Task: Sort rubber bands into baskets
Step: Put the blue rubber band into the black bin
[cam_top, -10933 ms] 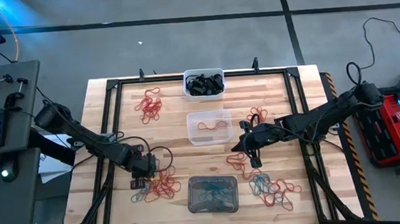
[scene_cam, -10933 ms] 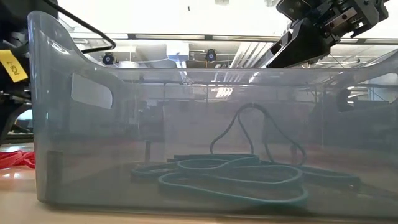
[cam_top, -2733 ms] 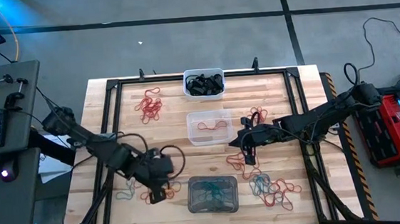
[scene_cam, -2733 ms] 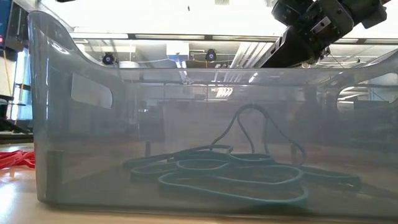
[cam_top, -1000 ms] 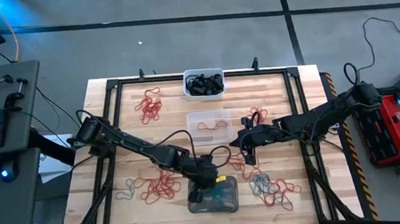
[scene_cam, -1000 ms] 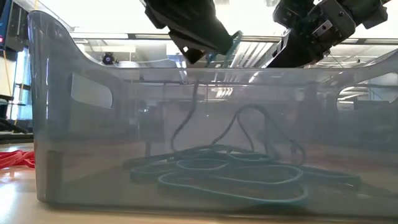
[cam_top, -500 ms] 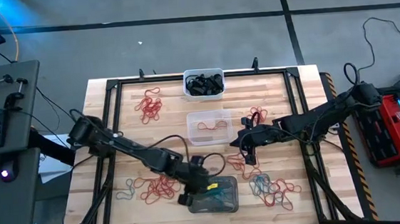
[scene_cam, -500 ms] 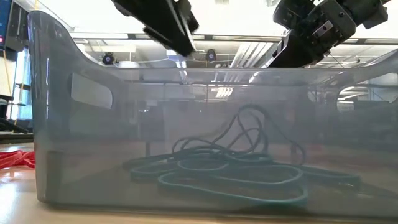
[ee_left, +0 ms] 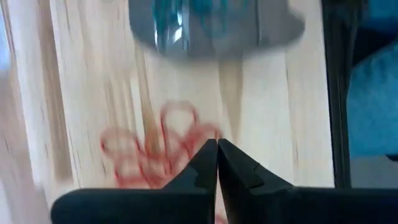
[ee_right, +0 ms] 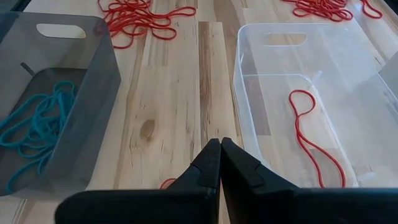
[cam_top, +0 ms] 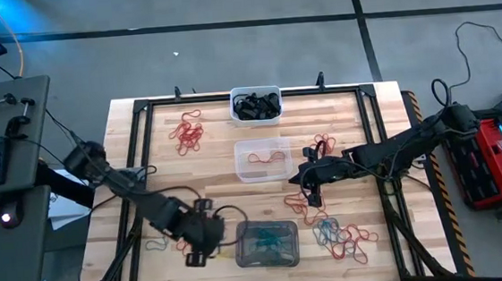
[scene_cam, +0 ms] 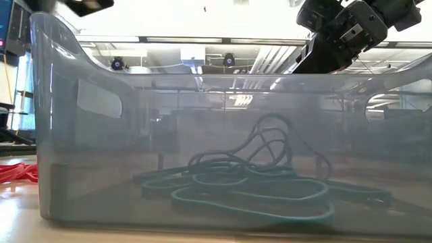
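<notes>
Three baskets stand in a row down the table's middle. The white basket [cam_top: 255, 105] holds black rubber bands, the clear basket [cam_top: 263, 159] a red band [ee_right: 314, 140], and the grey basket [cam_top: 266, 244] teal bands [scene_cam: 243, 185]. My left gripper [cam_top: 194, 255] is shut and empty. It points down over loose red bands [ee_left: 155, 152] just left of the grey basket [ee_left: 211, 25]. My right gripper [cam_top: 307, 183] hangs shut and empty to the right of the clear basket [ee_right: 305, 93].
Loose bands lie on the wood: a red heap [cam_top: 187, 132] at the far left, red ones [cam_top: 323, 144] right of the clear basket, a red and teal mix [cam_top: 344, 235] at the near right, and a teal band [cam_top: 158, 244] at the near left. A black frame [cam_top: 141, 167] runs around the table's edges.
My left gripper held a teal band over the grey basket and let it go. The band now lies in the basket with the others. The gripper then went toward the table's left edge and tipped further down, over the red bands beside the basket.
</notes>
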Action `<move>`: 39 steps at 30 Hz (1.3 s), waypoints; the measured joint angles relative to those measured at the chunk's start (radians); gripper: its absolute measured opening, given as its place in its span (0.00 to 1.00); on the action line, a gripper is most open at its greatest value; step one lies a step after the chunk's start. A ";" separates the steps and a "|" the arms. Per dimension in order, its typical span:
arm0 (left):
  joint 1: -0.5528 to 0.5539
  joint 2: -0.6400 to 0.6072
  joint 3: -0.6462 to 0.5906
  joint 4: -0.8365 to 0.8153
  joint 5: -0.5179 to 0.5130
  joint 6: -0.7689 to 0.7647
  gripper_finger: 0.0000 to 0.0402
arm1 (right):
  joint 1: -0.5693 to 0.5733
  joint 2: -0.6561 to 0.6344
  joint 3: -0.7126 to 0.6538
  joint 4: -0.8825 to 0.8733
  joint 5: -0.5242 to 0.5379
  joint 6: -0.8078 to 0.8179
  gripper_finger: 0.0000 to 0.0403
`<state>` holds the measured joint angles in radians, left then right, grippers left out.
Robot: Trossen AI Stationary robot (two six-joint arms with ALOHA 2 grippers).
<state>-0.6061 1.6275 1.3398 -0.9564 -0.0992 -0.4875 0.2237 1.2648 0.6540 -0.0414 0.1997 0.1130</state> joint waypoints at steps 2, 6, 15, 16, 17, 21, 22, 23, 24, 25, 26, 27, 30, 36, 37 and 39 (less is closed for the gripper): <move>-0.032 -0.010 -0.007 -0.053 0.000 -0.075 0.00 | 0.000 0.000 0.000 0.000 0.000 0.001 0.00; -0.102 -0.040 -0.056 -0.081 0.001 -0.223 0.00 | 0.000 0.000 0.000 0.000 0.000 -0.001 0.00; -0.245 -0.079 -0.202 -0.087 0.119 -0.543 0.00 | 0.000 0.000 0.000 -0.001 0.000 -0.008 0.00; -0.258 -0.079 -0.215 -0.085 0.125 -0.575 0.00 | 0.000 0.000 0.000 -0.002 -0.001 -0.008 0.00; -0.268 -0.080 -0.227 -0.078 0.133 -0.601 0.00 | 0.000 0.000 0.000 -0.002 -0.001 -0.008 0.00; -0.290 -0.080 -0.285 -0.009 0.156 -0.699 0.01 | 0.000 0.000 0.000 -0.002 -0.001 -0.008 0.00; -0.294 -0.080 -0.299 0.000 0.156 -0.725 0.03 | 0.000 0.000 0.000 -0.002 -0.001 -0.008 0.00; -0.295 -0.080 -0.314 0.015 0.158 -0.750 0.04 | 0.000 0.000 0.000 -0.002 -0.001 -0.008 0.00; -0.296 -0.080 -0.331 0.031 0.163 -0.777 0.06 | 0.000 0.000 0.000 -0.003 -0.001 -0.008 0.00; -0.297 -0.080 -0.349 0.042 0.168 -0.805 0.08 | 0.000 0.000 0.000 -0.003 -0.001 -0.008 0.00; -0.301 -0.080 -0.364 0.043 0.170 -0.833 0.10 | 0.000 0.000 0.000 -0.003 -0.001 -0.008 0.00; -0.304 -0.080 -0.379 0.046 0.173 -0.859 0.13 | 0.000 0.000 0.000 -0.003 -0.001 -0.008 0.00; -0.307 -0.080 -0.428 0.086 0.181 -0.921 0.20 | 0.000 0.000 0.000 -0.003 -0.001 -0.005 0.00; -0.307 -0.080 -0.515 0.165 0.179 -0.969 0.30 | 0.000 0.000 0.000 -0.003 -0.001 -0.005 0.00; -0.307 -0.080 -0.529 0.173 0.180 -0.972 0.30 | 0.000 0.000 0.000 -0.003 -0.001 -0.006 0.00; -0.307 -0.080 -0.560 0.197 0.182 -0.983 0.31 | 0.000 0.000 0.000 -0.004 -0.002 -0.006 0.00</move>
<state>-0.9127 1.5475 0.7798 -0.7594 0.0826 -1.4701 0.2234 1.2648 0.6540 -0.0455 0.1982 0.1074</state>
